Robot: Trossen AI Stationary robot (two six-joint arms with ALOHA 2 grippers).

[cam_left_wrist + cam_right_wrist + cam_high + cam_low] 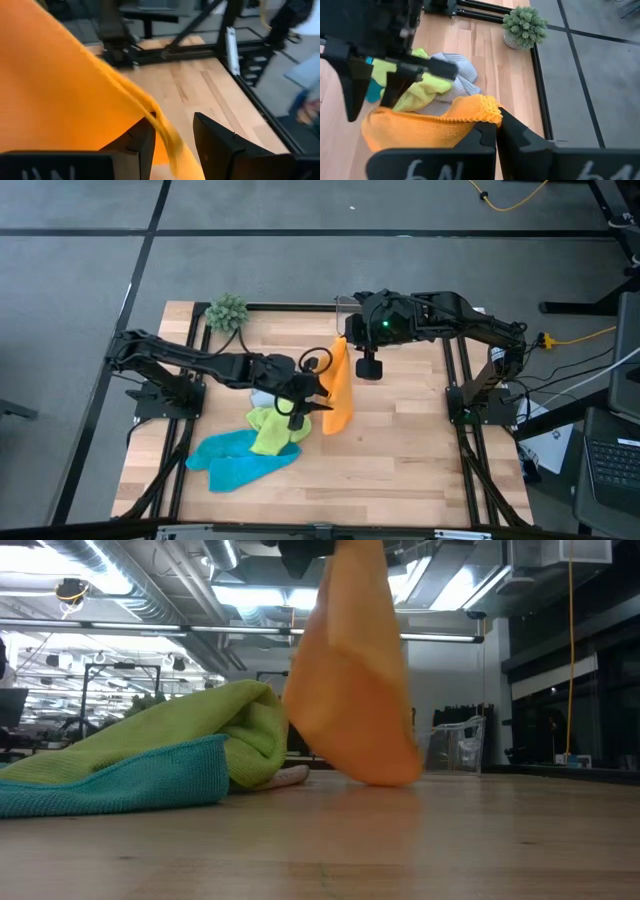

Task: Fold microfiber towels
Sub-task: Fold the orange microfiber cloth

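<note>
The orange towel is hanging unfolded above mid-table, its top corner pinched in the closed right gripper, while the left gripper is standing part-open around its side edge. The lime green towel, turquoise towel and grey towel are lying heaped beside it, so folding is barely beginning

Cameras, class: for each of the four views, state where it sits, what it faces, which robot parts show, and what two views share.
High: overhead, facing down on the table; both arms.
Low: table height, facing across; orange towel hanging, lime green towel on turquoise towel.
Left wrist: left gripper, fingers apart around the orange edge.
Right wrist: right gripper shut on orange towel; plant.
All share the orange towel.
</note>
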